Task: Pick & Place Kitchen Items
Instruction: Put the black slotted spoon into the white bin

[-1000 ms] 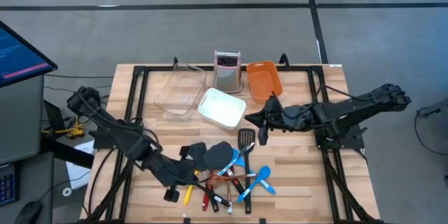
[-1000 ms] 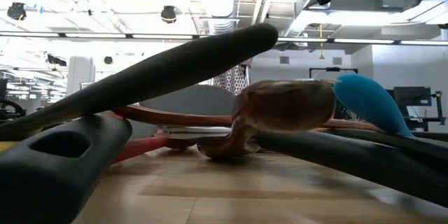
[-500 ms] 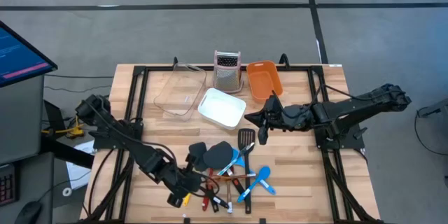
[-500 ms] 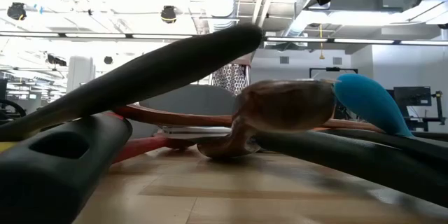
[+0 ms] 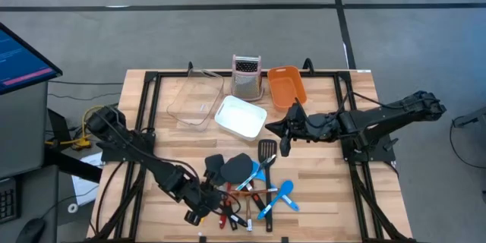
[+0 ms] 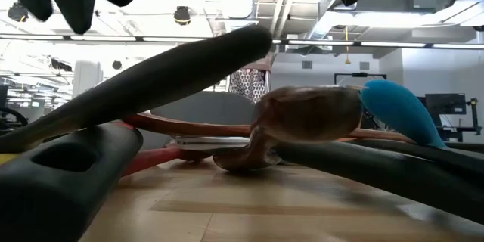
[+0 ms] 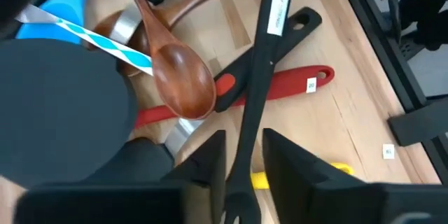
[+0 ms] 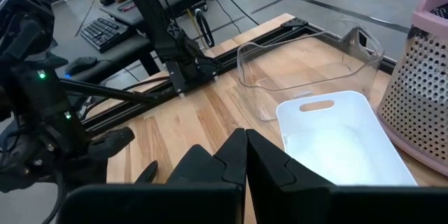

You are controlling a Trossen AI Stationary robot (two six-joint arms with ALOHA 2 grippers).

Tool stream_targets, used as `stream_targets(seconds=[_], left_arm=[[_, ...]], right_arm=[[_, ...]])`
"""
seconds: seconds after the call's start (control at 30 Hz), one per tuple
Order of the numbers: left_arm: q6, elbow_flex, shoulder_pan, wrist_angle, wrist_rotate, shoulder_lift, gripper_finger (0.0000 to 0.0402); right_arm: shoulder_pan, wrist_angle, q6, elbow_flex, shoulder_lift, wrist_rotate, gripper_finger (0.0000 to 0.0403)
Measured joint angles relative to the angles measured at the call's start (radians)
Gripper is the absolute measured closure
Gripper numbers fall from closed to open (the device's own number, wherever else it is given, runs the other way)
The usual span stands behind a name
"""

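Two left fingers [image 7: 210,162] straddle a black spatula handle [image 7: 257,91], parted; right fingers [image 8: 234,155] closed, empty.

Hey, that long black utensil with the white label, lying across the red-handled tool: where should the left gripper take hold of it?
Grip the long black utensil on the slim bare stretch of its handle just short of the red-handled tool, coming straight down from above. It lies on top of the pile, so nothing covers that stretch. The left gripper is open, with a finger on either side of it there.
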Motion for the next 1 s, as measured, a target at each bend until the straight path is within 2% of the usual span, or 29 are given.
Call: stream_targets(seconds=[0.2,0.33,0.63,1.0], left_arm=[[0.016,0.0,0.0,0.004,0.0,0.012,0.0242],[0.05,0.0,0.0,0.009,0.0,0.013,0.0215],[0.053,0.0,-0.004,0.041,0.062,0.1,0.0211],[0.049,0.0,-0.003,0.098,0.061,0.168,0.0211]], right_arm=[[0.0,0.0,0.0,0.0,0.0,-0.003,0.0403],[0.0,0.0,0.0,0.0,0.0,-0.003,0.0403],[0.0,-0.02,0.0,0.0,0.0,-0.002,0.0403],[0.0,-0.024,0.0,0.0,0.0,-0.002,0.0403]])
